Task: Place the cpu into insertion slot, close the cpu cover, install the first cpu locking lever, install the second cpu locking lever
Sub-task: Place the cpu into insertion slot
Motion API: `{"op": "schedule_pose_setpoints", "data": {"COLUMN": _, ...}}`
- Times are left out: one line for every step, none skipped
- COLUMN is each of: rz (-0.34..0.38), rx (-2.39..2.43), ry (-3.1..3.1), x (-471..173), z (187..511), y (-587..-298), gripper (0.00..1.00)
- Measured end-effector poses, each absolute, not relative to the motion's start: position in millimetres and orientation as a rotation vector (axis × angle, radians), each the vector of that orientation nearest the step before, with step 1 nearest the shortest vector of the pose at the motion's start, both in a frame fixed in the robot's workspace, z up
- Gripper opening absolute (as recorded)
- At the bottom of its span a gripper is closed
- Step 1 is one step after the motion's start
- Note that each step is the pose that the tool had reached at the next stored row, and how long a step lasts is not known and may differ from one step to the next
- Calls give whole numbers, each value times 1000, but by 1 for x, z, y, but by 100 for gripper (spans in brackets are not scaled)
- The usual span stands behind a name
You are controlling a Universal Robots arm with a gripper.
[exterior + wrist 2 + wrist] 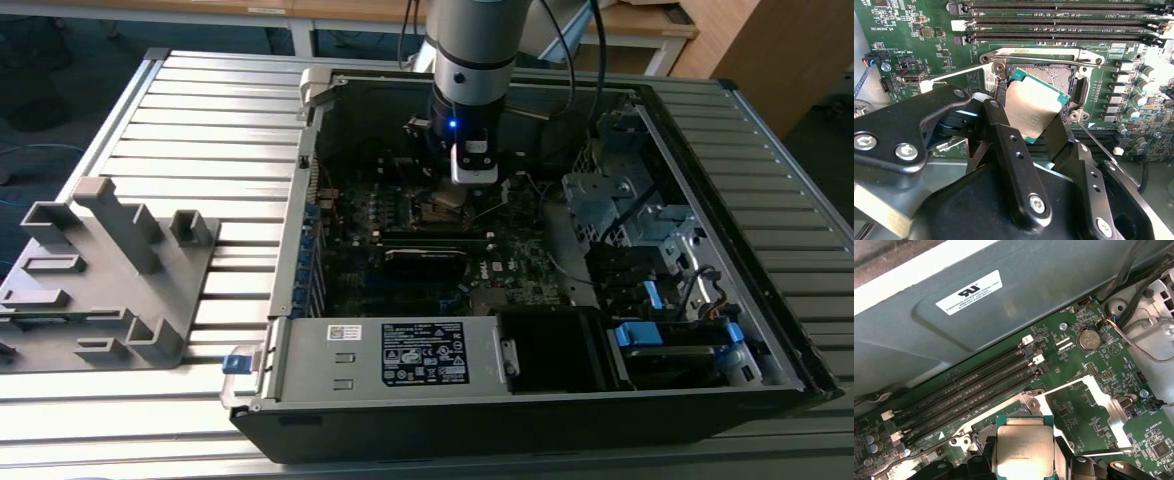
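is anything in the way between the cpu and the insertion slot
Nothing visible. The hand holds the cpu over the open insertion slot, and the cpu cover lies flipped open beside it, off the slot.

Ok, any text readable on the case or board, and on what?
White rectangular sticker on the grey case wall: print too small to quote.
White label on the silver power-supply box: too small.
Silvery square cpu top: engraving too faint.
Green motherboard lettering: too small.
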State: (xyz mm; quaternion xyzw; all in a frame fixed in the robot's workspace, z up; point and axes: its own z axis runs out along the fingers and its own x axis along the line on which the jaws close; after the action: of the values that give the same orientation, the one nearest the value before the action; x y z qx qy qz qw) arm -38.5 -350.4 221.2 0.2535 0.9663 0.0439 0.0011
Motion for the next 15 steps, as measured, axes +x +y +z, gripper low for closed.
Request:
{"op": "schedule_pose_setpoints", "data": {"rz": 138, "rx": 797, "ry": 3033, "x": -38, "z": 221, "y": -350, "gripper": 54}}
{"op": "schedule_pose_setpoints", "data": {"rz": 138, "rx": 797, "ry": 3033, "x": -38, "z": 221, "y": -350, "gripper": 54}}
{"op": "schedule_pose_setpoints", "data": {"rz": 138, "rx": 800, "ry": 3032, "x": -38, "z": 221, "y": -350, "gripper": 54}}
{"op": "schedule_pose_setpoints", "data": {"rz": 138, "rx": 803, "ry": 3032, "x": -38, "z": 221, "y": -350, "gripper": 54}}
{"op": "schedule_pose_setpoints", "data": {"rz": 138, "rx": 803, "ry": 3032, "x": -38, "z": 221, "y": -350, "gripper": 54}}
{"op": "schedule_pose_setpoints", "data": {"rz": 138, "rx": 803, "ry": 3032, "x": -38, "z": 221, "y": -350, "gripper": 54}}
{"op": "schedule_pose_setpoints", "data": {"rz": 138, "rx": 804, "ry": 3031, "x": -38, "z": 221, "y": -350, "gripper": 54}}
{"op": "schedule_pose_setpoints", "data": {"rz": 138, "rx": 804, "ry": 3031, "x": -38, "z": 221, "y": -350, "gripper": 54}}
{"op": "schedule_pose_setpoints", "data": {"rz": 138, "rx": 804, "ry": 3031, "x": -38, "z": 221, "y": -350, "gripper": 54}}
{"op": "schedule_pose_setpoints", "data": {"rz": 138, "rx": 804, "ry": 3031, "x": -38, "z": 221, "y": -350, "gripper": 54}}
{"op": "schedule_pose_setpoints", "data": {"rz": 138, "rx": 805, "ry": 3031, "x": -38, "z": 221, "y": -350, "gripper": 54}}
{"op": "schedule_pose_setpoints", "data": {"rz": 138, "rx": 805, "ry": 3031, "x": -38, "z": 221, "y": -350, "gripper": 54}}
{"op": "schedule_pose_setpoints", "data": {"rz": 138, "rx": 805, "ry": 3031, "x": -38, "z": 221, "y": -350, "gripper": 54}}
{"op": "schedule_pose_setpoints", "data": {"rz": 138, "rx": 805, "ry": 3031, "x": -38, "z": 221, "y": -350, "gripper": 54}}
{"op": "schedule_pose_setpoints", "data": {"rz": 138, "rx": 807, "ry": 3031, "x": -38, "z": 221, "y": -350, "gripper": 54}}
